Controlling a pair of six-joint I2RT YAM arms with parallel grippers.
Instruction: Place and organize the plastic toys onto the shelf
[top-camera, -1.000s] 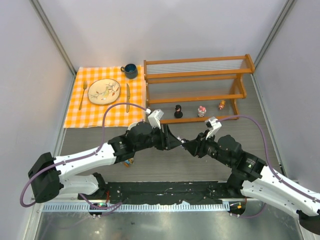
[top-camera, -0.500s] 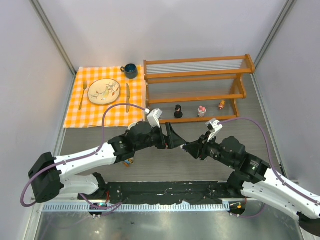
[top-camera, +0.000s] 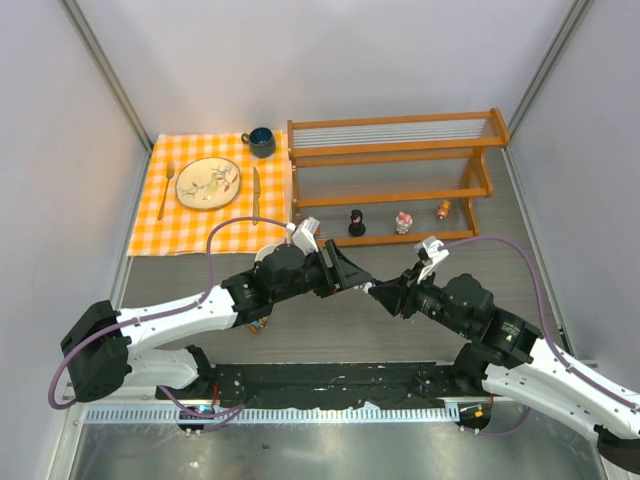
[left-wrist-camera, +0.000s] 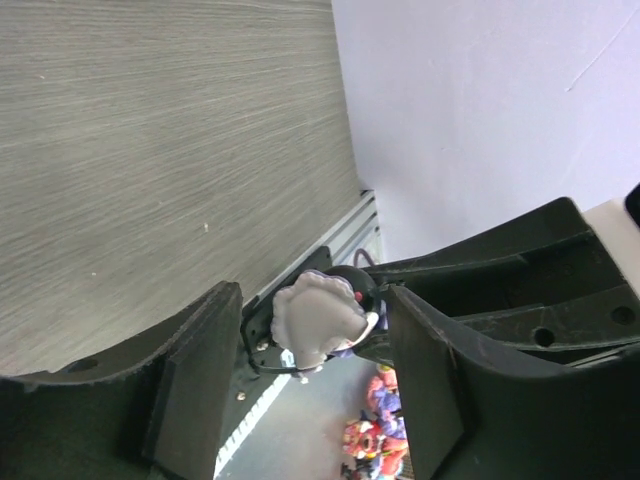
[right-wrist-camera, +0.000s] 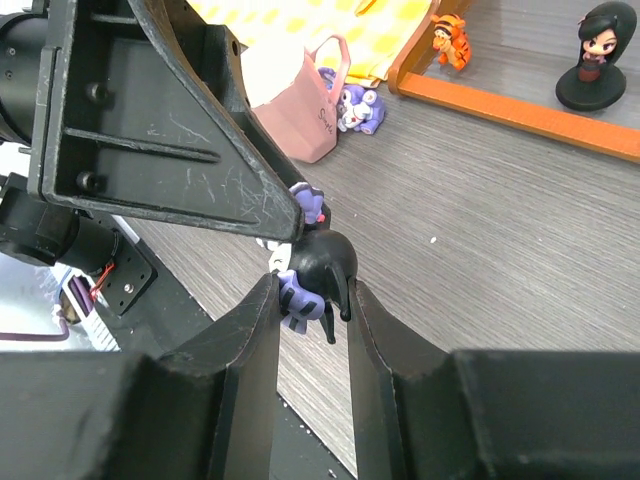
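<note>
Right wrist: pinched figurine (right-wrist-camera: 320, 265) leans diagonally.

We see two arms of white shells over black joint housings, the left arm (top-camera: 190, 315) at the lower left of the overhead frame and the right arm (top-camera: 545, 365) at the lower right. Each carries a looping purple cable (top-camera: 225, 222) and a small white camera block (top-camera: 305, 235) by the wrist. Up close, our left end effector (left-wrist-camera: 312, 300) and right end effector (right-wrist-camera: 312, 290) show matte black plastic fingers, finely scratched, with round screw holes and flat inner pads.
</note>
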